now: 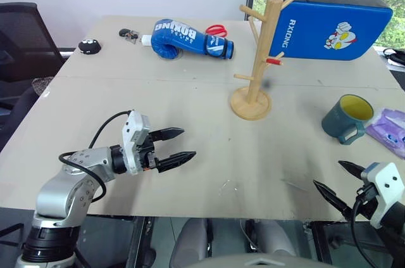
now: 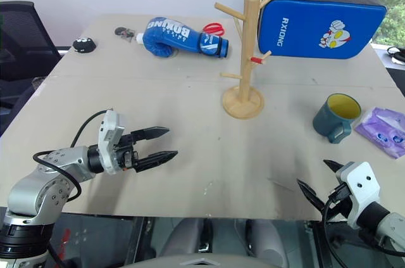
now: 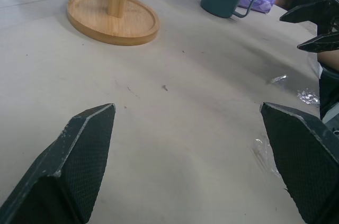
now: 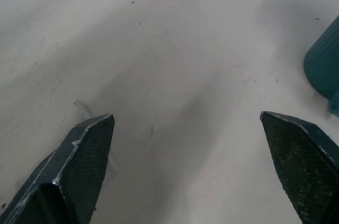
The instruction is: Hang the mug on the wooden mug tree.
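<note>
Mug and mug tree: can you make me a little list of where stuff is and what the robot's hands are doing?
mug: upright on the table, handle toward the robot, not held
mug tree: standing mid-table, no mug on its pegs
left gripper: fingers open, holding nothing, above the table
right gripper: fingers open, holding nothing, near the table's front edge, short of the mug
boxing glove: lying behind the mug tree

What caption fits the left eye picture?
Mug upright beside wooden mug tree, both end effectors open.
</note>
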Tool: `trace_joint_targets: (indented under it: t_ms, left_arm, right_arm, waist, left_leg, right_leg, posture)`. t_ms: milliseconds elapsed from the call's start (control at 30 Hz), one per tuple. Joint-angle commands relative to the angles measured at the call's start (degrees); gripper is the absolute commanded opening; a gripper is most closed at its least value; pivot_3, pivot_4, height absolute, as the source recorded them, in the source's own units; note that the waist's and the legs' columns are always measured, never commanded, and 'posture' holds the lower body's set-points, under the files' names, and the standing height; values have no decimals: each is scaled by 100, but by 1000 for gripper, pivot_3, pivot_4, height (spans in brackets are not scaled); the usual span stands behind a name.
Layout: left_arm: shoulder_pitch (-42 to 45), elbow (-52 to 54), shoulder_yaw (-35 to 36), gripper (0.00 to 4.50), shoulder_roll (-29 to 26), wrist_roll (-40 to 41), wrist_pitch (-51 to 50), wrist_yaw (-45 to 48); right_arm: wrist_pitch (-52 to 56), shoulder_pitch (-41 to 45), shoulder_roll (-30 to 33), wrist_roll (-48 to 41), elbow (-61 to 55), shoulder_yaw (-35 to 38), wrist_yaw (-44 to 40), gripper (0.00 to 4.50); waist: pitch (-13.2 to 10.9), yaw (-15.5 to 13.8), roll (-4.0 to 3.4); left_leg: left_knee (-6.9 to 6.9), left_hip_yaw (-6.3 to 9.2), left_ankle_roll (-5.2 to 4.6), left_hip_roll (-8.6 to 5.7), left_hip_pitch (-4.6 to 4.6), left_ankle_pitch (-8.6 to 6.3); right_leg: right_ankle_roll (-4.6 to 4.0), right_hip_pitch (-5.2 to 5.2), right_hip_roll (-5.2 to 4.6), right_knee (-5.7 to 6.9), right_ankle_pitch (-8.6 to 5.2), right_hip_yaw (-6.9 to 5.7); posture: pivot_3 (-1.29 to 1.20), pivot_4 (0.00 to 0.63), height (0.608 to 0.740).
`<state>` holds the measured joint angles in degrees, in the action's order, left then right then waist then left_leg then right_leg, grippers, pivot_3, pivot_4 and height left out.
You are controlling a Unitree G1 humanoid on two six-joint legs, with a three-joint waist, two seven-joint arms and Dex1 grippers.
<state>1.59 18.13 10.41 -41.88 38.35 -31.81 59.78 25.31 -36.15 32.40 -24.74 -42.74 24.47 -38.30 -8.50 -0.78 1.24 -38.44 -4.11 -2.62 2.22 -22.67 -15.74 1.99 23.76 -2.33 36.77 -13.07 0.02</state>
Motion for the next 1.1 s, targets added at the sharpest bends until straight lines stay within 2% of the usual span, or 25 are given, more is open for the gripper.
trace_joint_targets:
  t_ms: [33,133,267,500,667,867,1100]
  left_arm:
    - [190,34,63,4500,-62,180,-16,123]
    - [635,-26,93,4500,27,571,-238,219]
    - [881,-90,58,4500,-3,735,-290,440]
    - [1197,55,-148,4500,-315,870,-234,1385]
    - [1393,154,-285,4500,-462,805,-163,1724]
    - [1492,255,-273,4500,-469,858,-244,1618]
    - [1460,404,-193,4500,-451,901,-273,1372]
  right_arm:
    - [-115,105,-180,34,-153,-138,218,4450]
    - [-420,275,-577,486,-175,-508,710,4450]
    - [-621,300,-972,888,-119,-636,1178,4450]
    - [118,801,-1837,1210,-270,-688,2568,4450]
    - [518,1678,-2336,1824,-78,-982,3591,4450]
    - [955,2418,-2512,2330,237,-1061,4195,4450]
    - [1169,2779,-2504,2520,548,-888,4433,4450]
  waist:
    - [0,-1,0]
    - [-3,-9,6]
    - [4,2,-9]
    - [1,12,-14]
    - [1,22,-14]
    - [1,14,-14]
    - [0,30,-15]
  left_leg:
    - [0,0,0,0,0,0]
    - [-3,12,1,2,-5,1]
    - [-11,-1,1,0,4,2]
    - [-7,-1,4,3,3,3]
    - [-8,-2,6,1,1,4]
    - [-5,-1,23,-1,0,14]
    - [-4,-4,29,-2,-6,18]
  right_leg:
    - [0,0,0,0,0,0]
    - [8,0,9,0,-5,-7]
    - [21,-4,5,3,-11,7]
    - [5,0,11,5,-3,6]
    - [5,2,10,5,-3,9]
    - [-1,2,13,6,0,10]
    - [0,5,16,3,0,16]
  posture:
    - [0,150,740]
    - [0,150,740]
    - [0,150,740]
    - [0,150,740]
    - [0,150,740]
    - [0,150,740]
    - [0,150,740]
